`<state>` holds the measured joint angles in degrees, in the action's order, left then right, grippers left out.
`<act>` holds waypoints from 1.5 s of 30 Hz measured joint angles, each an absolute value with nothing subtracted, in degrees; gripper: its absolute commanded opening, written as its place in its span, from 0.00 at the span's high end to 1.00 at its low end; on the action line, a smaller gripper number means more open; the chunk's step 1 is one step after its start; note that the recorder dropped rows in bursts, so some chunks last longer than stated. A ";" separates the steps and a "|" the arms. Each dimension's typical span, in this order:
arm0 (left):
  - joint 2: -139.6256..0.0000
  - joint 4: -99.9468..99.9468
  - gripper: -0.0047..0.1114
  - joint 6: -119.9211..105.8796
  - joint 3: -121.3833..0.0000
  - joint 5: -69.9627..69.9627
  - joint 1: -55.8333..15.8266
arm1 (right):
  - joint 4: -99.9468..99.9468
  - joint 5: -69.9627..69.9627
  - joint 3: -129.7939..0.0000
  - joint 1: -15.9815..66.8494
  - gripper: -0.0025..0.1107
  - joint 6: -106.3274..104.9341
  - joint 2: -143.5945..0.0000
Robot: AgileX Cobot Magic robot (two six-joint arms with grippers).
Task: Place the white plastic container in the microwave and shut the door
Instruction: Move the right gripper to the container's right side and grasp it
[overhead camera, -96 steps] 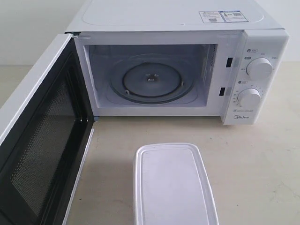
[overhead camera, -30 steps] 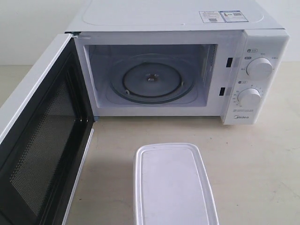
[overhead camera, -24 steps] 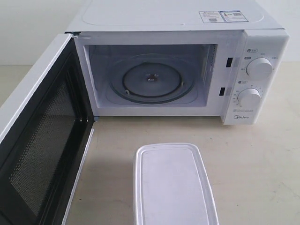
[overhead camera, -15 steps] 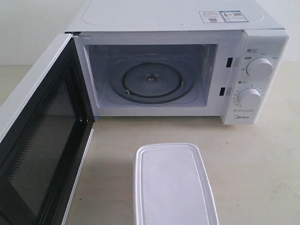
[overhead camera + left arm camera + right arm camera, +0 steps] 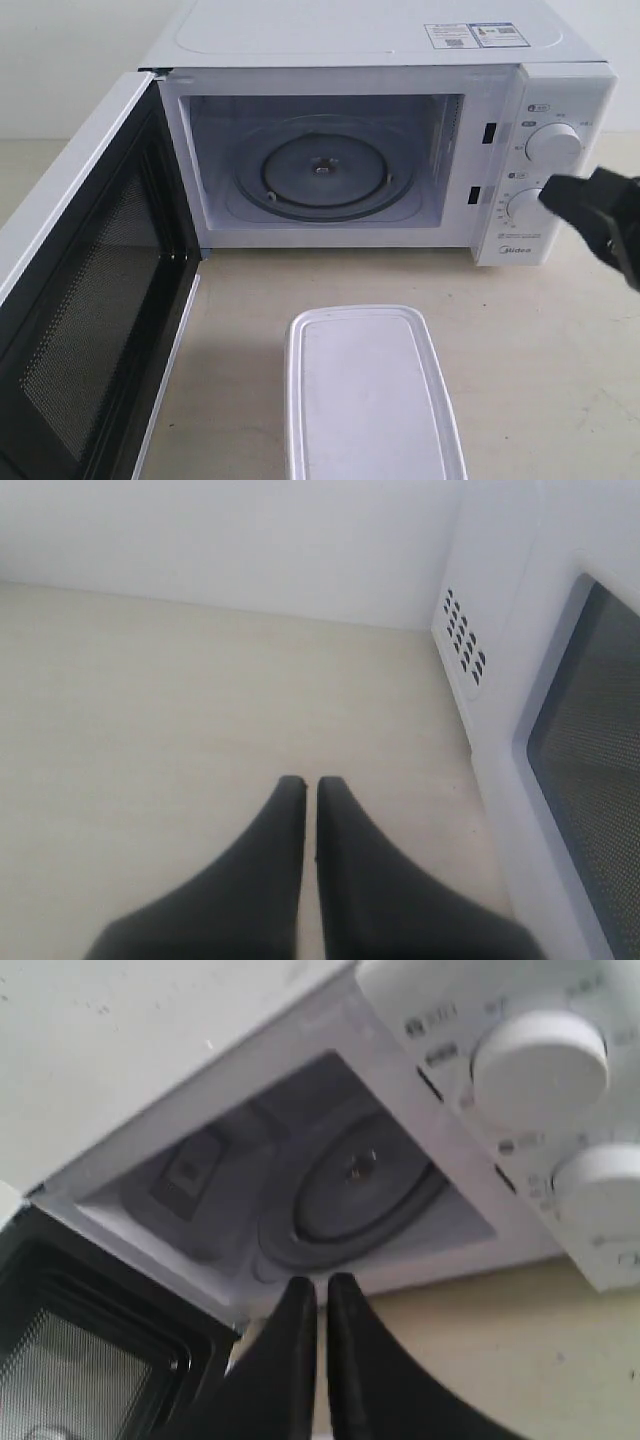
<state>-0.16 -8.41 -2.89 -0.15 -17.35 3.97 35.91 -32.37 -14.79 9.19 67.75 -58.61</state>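
The white plastic container [image 5: 368,395] lies lid-up on the beige table, in front of the microwave [image 5: 380,45]. The microwave's door [image 5: 85,290] stands wide open on the left, showing the glass turntable [image 5: 320,175] inside. My right gripper [image 5: 548,193] has come in from the right edge, in front of the lower knob [image 5: 528,207], shut and empty; its wrist view shows the gripper [image 5: 320,1282] aimed at the open cavity [image 5: 330,1190]. My left gripper [image 5: 309,782] is shut over bare table beside the door's outer side [image 5: 590,770]; it is out of the exterior view.
Two round knobs [image 5: 553,145] sit on the microwave's right panel. The open door [image 5: 85,290] juts out over the table's left side. A white wall [image 5: 230,540] stands behind the table.
My right gripper has entered the exterior view from the right edge. The container, microwave and door have not moved.
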 measured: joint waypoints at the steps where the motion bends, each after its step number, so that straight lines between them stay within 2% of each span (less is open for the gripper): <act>1: -0.16 -8.41 0.92 -2.89 -0.15 -17.35 3.97 | 37.94 -33.11 -14.19 9.19 0.98 69.98 -59.85; 11: -0.16 -8.41 0.92 -2.89 -0.15 -17.35 3.97 | 56.99 -49.53 -13.59 9.19 0.95 85.11 -80.53; 12: -0.16 -8.41 0.92 -2.89 -0.15 -17.35 3.97 | 57.81 -50.57 -13.59 9.19 0.90 85.56 -81.95; 13: -0.16 -8.41 0.92 -2.89 -0.15 -17.35 3.97 | 58.81 -51.32 -13.59 9.19 0.78 86.02 -83.79; 15: -0.16 -8.41 0.92 -2.89 -0.15 -17.35 3.97 | 60.48 -51.92 -13.54 9.19 0.61 86.29 -86.80; 17: -0.16 -8.41 0.92 -2.89 -0.15 -17.35 3.97 | 61.29 -51.92 -13.54 9.19 0.53 86.54 -87.61; 21: -0.16 -8.41 0.92 -2.89 -0.15 -17.35 3.97 | 62.55 -51.81 -13.54 7.97 0.54 86.54 -87.86; 27: -0.16 -8.41 0.92 -2.89 -0.15 -17.35 3.97 | 71.96 -49.85 -16.27 1.90 0.54 90.33 -87.95; 37: -0.16 -8.41 0.92 -2.89 -0.15 -17.35 3.97 | 77.20 -51.72 -19.42 1.69 0.54 91.97 -97.32; 40: -0.16 -8.41 0.92 -2.89 -0.15 -17.35 3.97 | 76.50 -51.32 -19.51 4.90 0.54 90.29 -98.41; 45: -0.16 -8.41 0.92 -2.89 -0.15 -17.35 3.97 | 74.84 -51.34 -19.56 5.68 0.55 88.47 -101.09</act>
